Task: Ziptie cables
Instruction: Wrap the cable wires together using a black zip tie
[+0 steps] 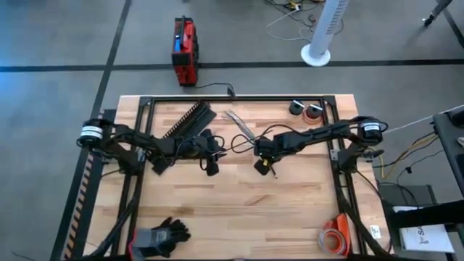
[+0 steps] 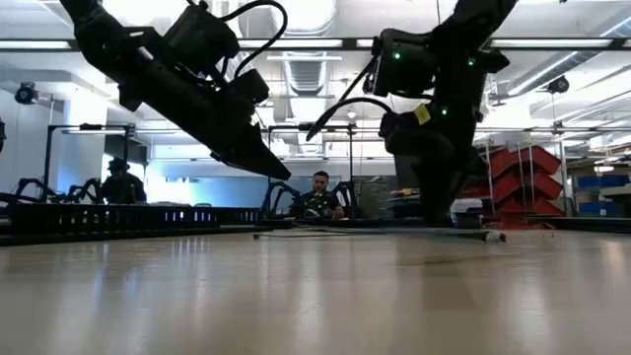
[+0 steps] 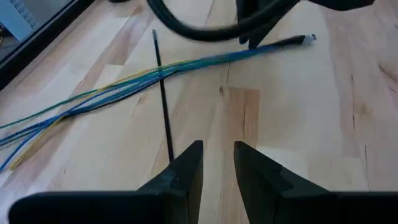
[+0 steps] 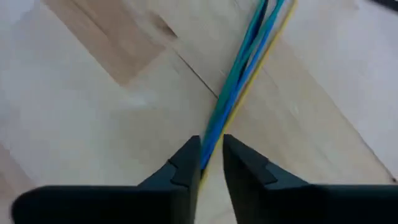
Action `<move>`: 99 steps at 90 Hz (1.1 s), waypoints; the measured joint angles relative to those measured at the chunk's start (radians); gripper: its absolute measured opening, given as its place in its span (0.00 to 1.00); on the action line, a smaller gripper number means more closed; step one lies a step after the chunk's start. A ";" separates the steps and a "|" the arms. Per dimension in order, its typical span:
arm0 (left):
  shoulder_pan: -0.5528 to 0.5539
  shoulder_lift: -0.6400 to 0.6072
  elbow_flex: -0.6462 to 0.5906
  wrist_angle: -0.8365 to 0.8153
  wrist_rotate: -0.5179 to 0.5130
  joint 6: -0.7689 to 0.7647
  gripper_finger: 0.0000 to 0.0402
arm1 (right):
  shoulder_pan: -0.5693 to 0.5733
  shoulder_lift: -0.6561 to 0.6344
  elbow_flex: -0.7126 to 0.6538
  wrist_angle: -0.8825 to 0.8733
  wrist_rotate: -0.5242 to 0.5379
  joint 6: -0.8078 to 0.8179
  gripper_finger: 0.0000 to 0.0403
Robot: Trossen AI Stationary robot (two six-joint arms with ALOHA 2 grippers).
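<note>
Cables [image 1: 239,125] lying on the table [image 1: 239,210] near its far-middle, fanned end toward 11 o'clock, gathered end running toward 5 o'clock under the right end effector [image 1: 262,165]. In the right wrist view, cables [image 4: 239,81] blue, teal and yellow, passing beneath the two dark fingers [image 4: 186,165]; right end effector [image 4: 210,163] closed to a narrow gap, just above the bundle's end, not yet gripping it. In the left wrist view, cables [image 3: 143,78] stretched flat across the wood, a thin black ziptie [image 3: 163,93] lying crosswise under them. Left end effector [image 3: 217,165] just short of the ziptie's near end, fingers [image 3: 186,171] slightly parted, nothing gripped. From above, left end effector [image 1: 211,165] just at 9 o'clock of the right one, mid-table. Black slotted strip [image 1: 185,127] at 9 o'clock of the cables. Gloves [image 1: 161,235] near the front edge at 7 o'clock. In the low view, both arms raised over the table, a seated person [image 2: 317,197] far behind.
</note>
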State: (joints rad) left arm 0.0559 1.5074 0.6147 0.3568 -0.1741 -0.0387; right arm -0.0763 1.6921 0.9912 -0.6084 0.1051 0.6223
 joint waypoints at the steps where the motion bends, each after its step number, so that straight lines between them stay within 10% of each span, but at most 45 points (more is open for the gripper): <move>1: 0.000 0.000 0.000 0.000 0.000 0.000 0.19 | -0.001 -0.001 0.001 -0.001 0.000 -0.003 0.20; 40: 0.000 -0.054 0.015 -0.037 0.000 0.033 0.19 | -0.002 -0.125 0.029 0.116 0.035 -0.288 0.46; 99: -0.001 -0.353 0.011 -0.640 0.035 -0.216 0.19 | 0.007 0.177 0.112 0.744 0.018 -0.650 0.36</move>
State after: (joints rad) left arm 0.0551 1.1543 0.6261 -0.2828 -0.1395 -0.2544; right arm -0.0693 1.8688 1.1036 0.1357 0.1230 -0.0277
